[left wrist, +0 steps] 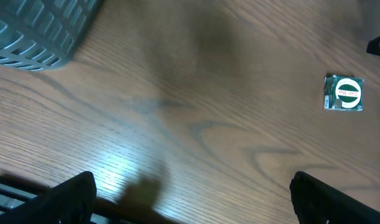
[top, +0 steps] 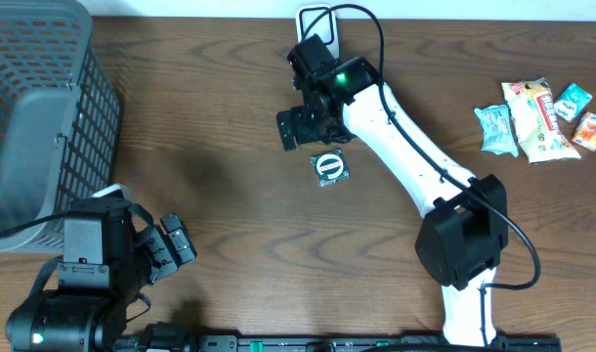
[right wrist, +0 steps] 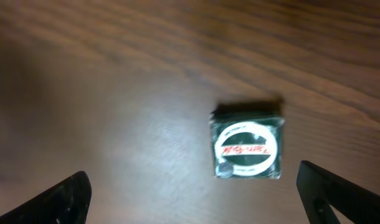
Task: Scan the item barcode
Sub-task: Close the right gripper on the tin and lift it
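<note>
The item is a small dark green square packet with a white round label (top: 330, 167), lying flat on the wooden table; no barcode shows on its upper face. My right gripper (top: 313, 130) hovers just behind it, open and empty. In the right wrist view the packet (right wrist: 247, 147) lies ahead of the right gripper (right wrist: 196, 202), nearer the right fingertip (right wrist: 339, 199). My left gripper (top: 171, 249) stands open near the front left, far from the packet (left wrist: 344, 93), with only bare wood between the left gripper's (left wrist: 190, 199) fingers.
A grey mesh basket (top: 34, 117) fills the back left corner and shows in the left wrist view as well (left wrist: 34, 28). Several snack packets (top: 537, 117) lie at the far right. A white-rimmed device sits at the back edge.
</note>
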`<state>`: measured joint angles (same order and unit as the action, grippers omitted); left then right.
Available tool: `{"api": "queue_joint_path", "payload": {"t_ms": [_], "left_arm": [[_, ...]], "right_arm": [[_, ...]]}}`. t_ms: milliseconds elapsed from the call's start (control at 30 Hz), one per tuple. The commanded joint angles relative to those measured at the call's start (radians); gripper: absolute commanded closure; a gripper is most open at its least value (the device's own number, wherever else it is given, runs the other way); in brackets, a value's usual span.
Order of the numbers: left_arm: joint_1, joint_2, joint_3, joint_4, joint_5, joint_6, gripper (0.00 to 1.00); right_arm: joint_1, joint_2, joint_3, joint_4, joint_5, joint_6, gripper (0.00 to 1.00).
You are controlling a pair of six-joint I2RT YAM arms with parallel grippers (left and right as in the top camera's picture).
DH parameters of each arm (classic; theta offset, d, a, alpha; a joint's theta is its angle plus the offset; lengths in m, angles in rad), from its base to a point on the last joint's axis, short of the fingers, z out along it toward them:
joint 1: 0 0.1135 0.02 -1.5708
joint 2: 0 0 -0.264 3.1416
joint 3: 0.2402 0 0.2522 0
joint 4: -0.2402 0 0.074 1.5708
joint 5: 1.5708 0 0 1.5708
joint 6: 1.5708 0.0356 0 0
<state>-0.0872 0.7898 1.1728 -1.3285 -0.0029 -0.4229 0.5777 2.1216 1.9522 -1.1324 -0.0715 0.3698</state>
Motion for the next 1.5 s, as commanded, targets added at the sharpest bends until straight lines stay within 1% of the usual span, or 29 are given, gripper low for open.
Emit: {"api": "queue_joint_path", "payload": {"t_ms": [0,600,667,733,800,867,900,1067,1200,1300,1467], "left_arm": [[-0.002,0.000,0.001,-0.003,-0.006,-0.005,0.03],[-0.002,0.000,0.001,-0.003,-0.006,-0.005,0.02],[-0.002,0.000,0.001,-0.003,-0.006,-0.005,0.02],[-0.002,0.000,0.001,-0.003,-0.006,-0.005,0.02],[-0.002,0.000,0.001,-0.003,-0.006,-0.005,0.02],[-0.002,0.000,0.001,-0.003,-0.006,-0.005,0.02],[-0.002,0.000,0.001,-0.003,-0.006,-0.005,0.03],[-0.002,0.000,0.001,-0.003,-0.006,-0.005,0.02],[-0.002,0.000,0.001,-0.003,-0.006,-0.005,0.02],[-0.002,0.000,0.001,-0.003,-0.006,-0.005,0.02],[-0.002,0.000,0.001,-0.003,-0.006,-0.005,0.02]], "right_arm": [[0.011,0.013,-0.051,0.033,0.082,0.059,0.01],[0.012,0.023,-0.182,0.145,0.085,0.077,0.01],[0.011,0.024,-0.194,0.146,0.114,0.053,0.01],[0.005,0.024,-0.212,0.153,0.118,-0.018,0.01],[-0.003,0.024,-0.226,0.154,0.118,-0.046,0.02],[-0.015,0.024,-0.244,0.155,0.117,-0.044,0.10],[-0.021,0.024,-0.253,0.154,0.114,-0.040,0.11],[-0.037,0.024,-0.321,0.213,0.064,-0.028,0.10],[-0.033,0.024,-0.365,0.267,0.042,-0.058,0.09],[-0.030,0.024,-0.374,0.274,0.039,-0.074,0.09],[-0.028,0.024,-0.397,0.290,0.048,-0.096,0.18]]}}
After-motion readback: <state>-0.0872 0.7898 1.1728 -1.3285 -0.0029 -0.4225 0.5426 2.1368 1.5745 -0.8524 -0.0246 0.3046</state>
